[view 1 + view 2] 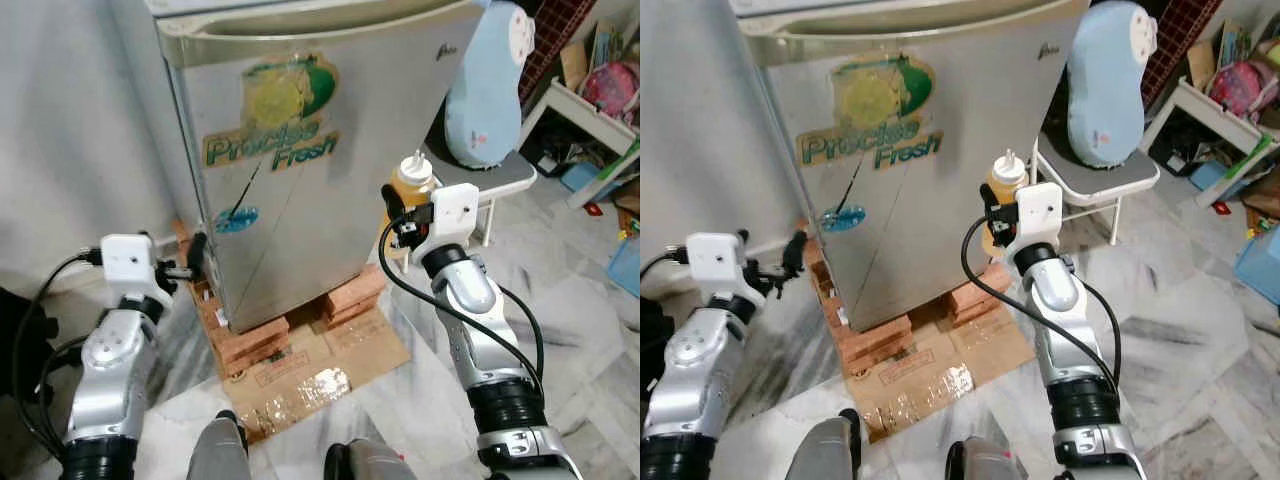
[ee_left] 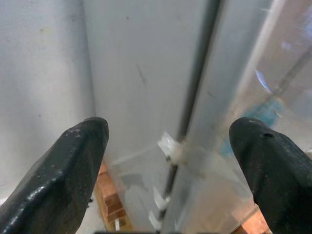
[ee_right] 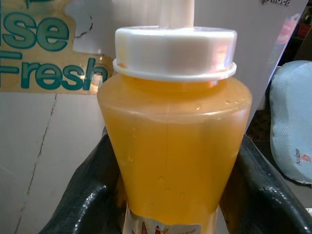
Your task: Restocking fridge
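Note:
A small silver fridge with a "Precise Fresh" sticker stands on bricks, its door closed. My right gripper is shut on an orange sauce bottle with a white cap, held upright just right of the fridge front. My left gripper is open at the fridge's lower left corner, its fingers on either side of the door's edge seam, not touching it.
Bricks and a flattened cardboard sheet lie under the fridge. A white stool holding a light blue cushion stands to the right. Clutter and shelves sit at far right. A grey wall is on the left.

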